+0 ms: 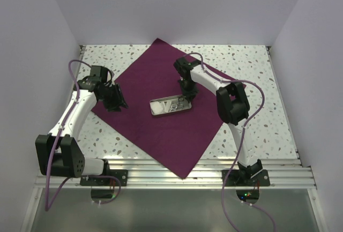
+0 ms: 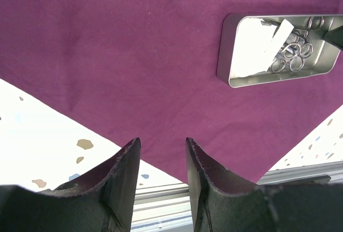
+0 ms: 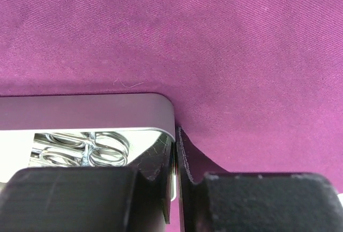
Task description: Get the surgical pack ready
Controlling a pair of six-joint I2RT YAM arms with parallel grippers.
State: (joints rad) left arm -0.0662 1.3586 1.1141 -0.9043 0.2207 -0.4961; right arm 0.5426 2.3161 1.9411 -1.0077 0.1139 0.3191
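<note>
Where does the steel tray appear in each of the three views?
Top external: steel tray at the picture's centre.
Left wrist: upper right.
Right wrist: lower left, reaching the left edge.
Shared landmark: the purple cloth under it.

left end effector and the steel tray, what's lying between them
Only bare purple cloth lies between the left end effector and the steel tray. The left wrist view shows this best, and the top external view agrees.

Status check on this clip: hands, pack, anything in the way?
Left hand open, empty, over cloth edge. Right hand shut on tray end wall. Tray on flat cloth, instruments inside. Nothing blocking seen.
</note>
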